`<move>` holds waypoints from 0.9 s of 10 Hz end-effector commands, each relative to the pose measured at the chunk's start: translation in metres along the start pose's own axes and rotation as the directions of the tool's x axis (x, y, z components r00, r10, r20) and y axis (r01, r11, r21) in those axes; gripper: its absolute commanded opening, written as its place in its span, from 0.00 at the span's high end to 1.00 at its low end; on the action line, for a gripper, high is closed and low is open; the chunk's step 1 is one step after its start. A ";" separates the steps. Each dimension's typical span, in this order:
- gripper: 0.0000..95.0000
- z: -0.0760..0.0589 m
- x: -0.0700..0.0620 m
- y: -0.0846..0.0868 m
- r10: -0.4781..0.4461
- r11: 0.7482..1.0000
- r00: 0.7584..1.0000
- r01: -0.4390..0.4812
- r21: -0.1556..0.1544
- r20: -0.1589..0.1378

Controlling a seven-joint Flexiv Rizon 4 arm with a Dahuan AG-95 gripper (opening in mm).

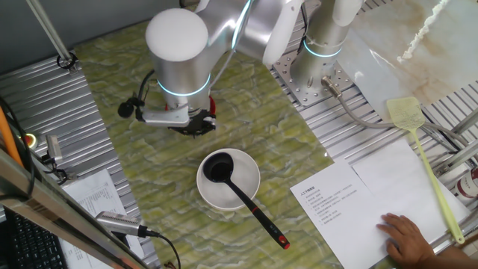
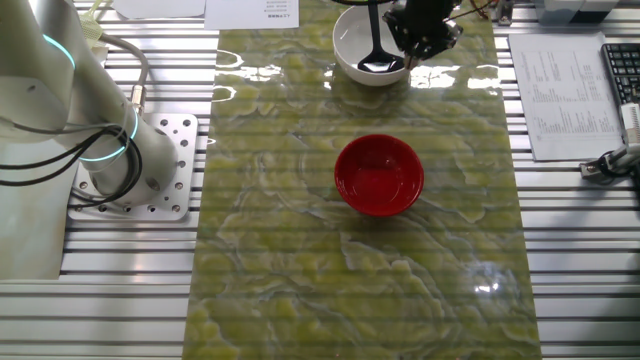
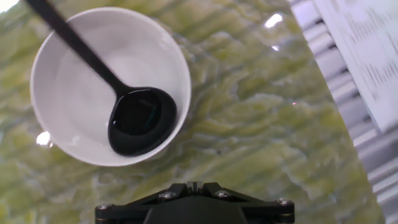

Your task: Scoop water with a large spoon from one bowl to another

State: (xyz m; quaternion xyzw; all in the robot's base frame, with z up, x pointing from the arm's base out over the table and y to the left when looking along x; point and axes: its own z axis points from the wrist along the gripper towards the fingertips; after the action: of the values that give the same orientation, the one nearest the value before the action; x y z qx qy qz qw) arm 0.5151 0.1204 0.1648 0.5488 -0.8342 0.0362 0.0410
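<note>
The large spoon, a black ladle (image 1: 217, 167), lies with its cup in the white bowl (image 1: 243, 196). Its handle leans over the near rim and ends in a red tip (image 1: 284, 243). In the hand view the ladle cup (image 3: 142, 120) rests inside the white bowl (image 3: 68, 93), ahead and to the left of my gripper (image 3: 194, 185). The jaws stand together with nothing between them. My gripper (image 2: 425, 45) hovers beside the white bowl (image 2: 350, 55) and does not touch the ladle (image 2: 380, 65). The red bowl (image 2: 378, 175) stands mid-mat, apart from both.
A yellow-green fly swatter (image 1: 418, 149) lies across white paper sheets (image 1: 351, 202) at the right. A person's hand (image 1: 407, 235) rests on the paper. The arm base (image 2: 120, 160) stands left of the green mat (image 2: 280, 250). A keyboard (image 2: 622, 70) and paper lie at the far right.
</note>
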 end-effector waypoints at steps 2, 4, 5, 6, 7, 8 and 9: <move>1.00 0.002 -0.010 0.006 -0.166 0.986 0.986 0.166 0.006 0.010; 0.80 0.003 -0.020 0.010 -0.151 0.988 0.988 0.151 0.014 0.015; 0.80 0.003 -0.029 0.013 -0.148 0.989 0.989 0.148 0.014 0.019; 0.80 0.004 -0.035 0.015 -0.148 0.989 0.989 0.147 0.013 0.022; 0.80 0.004 -0.039 0.016 -0.152 0.988 0.988 0.151 0.012 0.023; 0.80 0.004 -0.039 0.016 -0.152 0.988 0.988 0.151 0.012 0.023; 0.80 0.004 -0.039 0.016 -0.152 0.988 0.988 0.151 0.012 0.023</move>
State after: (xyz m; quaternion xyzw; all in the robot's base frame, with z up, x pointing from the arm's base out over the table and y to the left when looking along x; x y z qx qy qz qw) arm 0.5149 0.1618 0.1564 0.6099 -0.7912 0.0312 0.0309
